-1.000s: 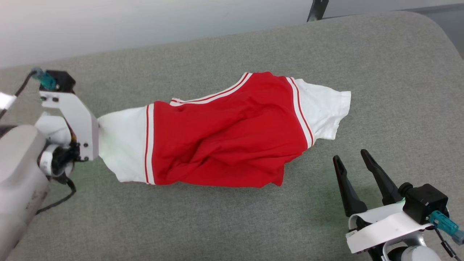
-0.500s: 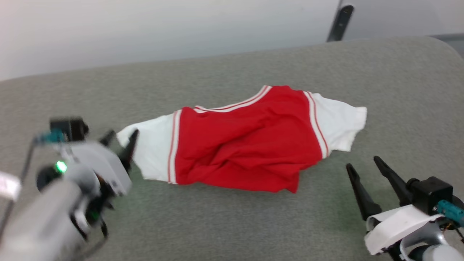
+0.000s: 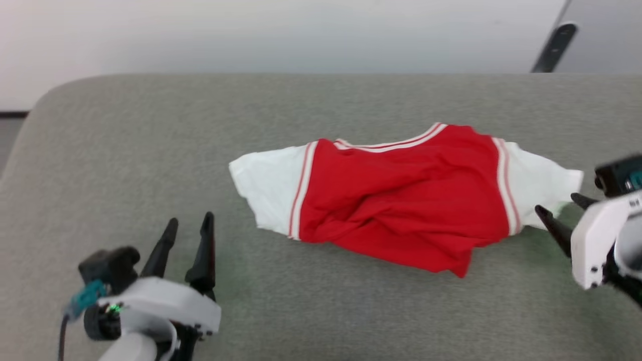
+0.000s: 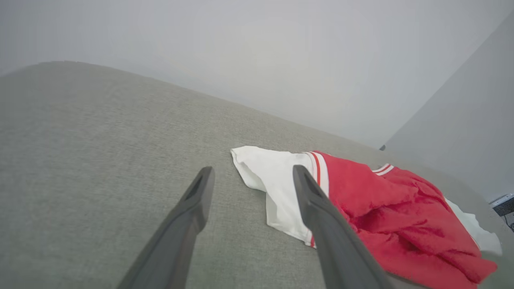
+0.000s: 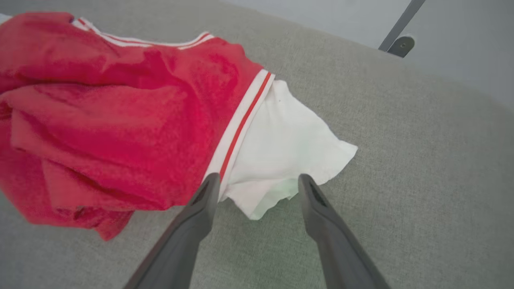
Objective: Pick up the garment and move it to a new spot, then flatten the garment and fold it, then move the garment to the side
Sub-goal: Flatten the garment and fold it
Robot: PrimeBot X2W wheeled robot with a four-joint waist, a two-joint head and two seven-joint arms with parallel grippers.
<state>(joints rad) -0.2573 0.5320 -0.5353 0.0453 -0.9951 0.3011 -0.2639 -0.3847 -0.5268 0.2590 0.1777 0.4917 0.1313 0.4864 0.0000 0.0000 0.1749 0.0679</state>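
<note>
Left gripper, holding the left sleeve a second ago, now stands apart from it, fingers spread and empty. Right gripper, likewise spread, has come to the right sleeve. One garment, two sleeves, lies crumpled mid-cushion.

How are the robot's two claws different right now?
The left gripper sits apart from the garment, over bare grey padded surface. The right gripper is right at the white sleeve, whose edge lies between its fingers in the right wrist view. The left gripper points up the head view, while the right gripper points sideways toward the garment. Both are open and hold nothing.
</note>
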